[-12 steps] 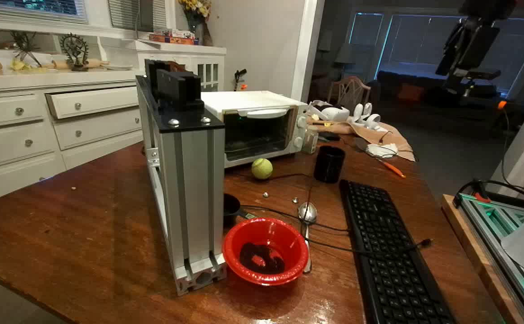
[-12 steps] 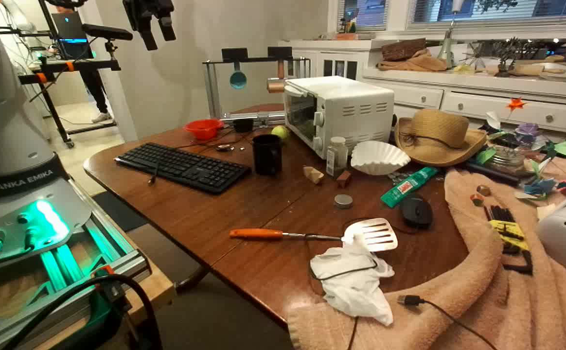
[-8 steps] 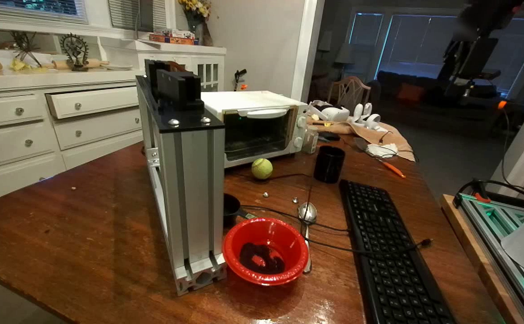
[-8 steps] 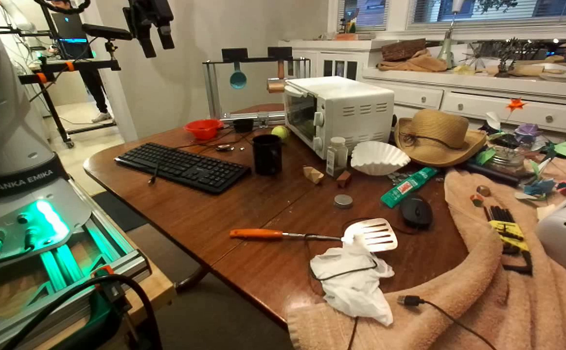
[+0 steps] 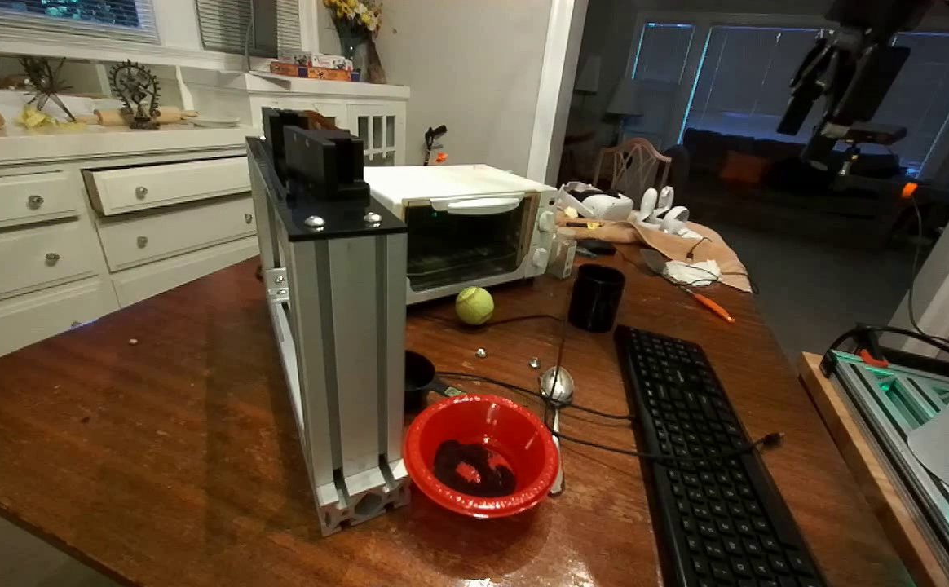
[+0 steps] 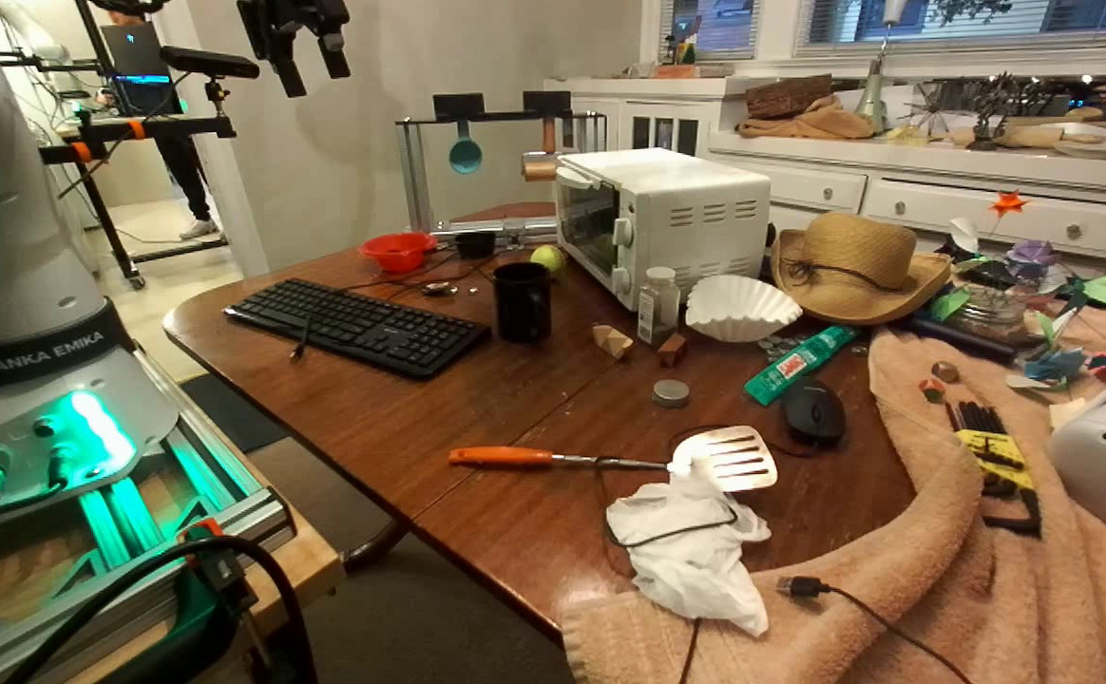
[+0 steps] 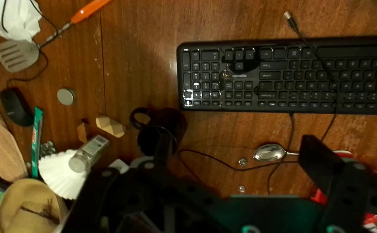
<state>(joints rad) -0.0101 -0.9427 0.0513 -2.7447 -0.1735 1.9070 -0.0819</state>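
High over the brown wooden table (image 6: 353, 418), the black two-fingered gripper (image 6: 315, 84) hangs with its fingers spread well apart and nothing between them. I see it slightly further sideways in an exterior view than a moment ago, its angle altered a little; the things on the table lie just as they did. I take that as a change of pose alone: nothing has been picked up or nudged. Both exterior views catch the gripper only near the top edge, so I can fairly tell it is high up.

Take the wrist view as a clock face. Nearest its middle, towards eight o'clock, stands the glossy black cylindrical mug (image 7: 170, 122), upright, a fingertip crossing in front of its mouth. At two o'clock stretches the long black plastic keyboard (image 7: 285, 76). Towards four is the shiny oval metal spoon (image 7: 269, 152); past it, mostly hidden there but plain in an exterior view, sits the round red plastic bowl (image 5: 491, 420) with dark loose stuff (image 5: 452, 465) inside. Farther out at nine rests the rounded black plastic mouse (image 7: 15, 108), and at ten the orange-handled, slotted metal spatula (image 7: 29, 53). Farthest, at eight, lies the tan woven straw hat (image 7: 23, 194).
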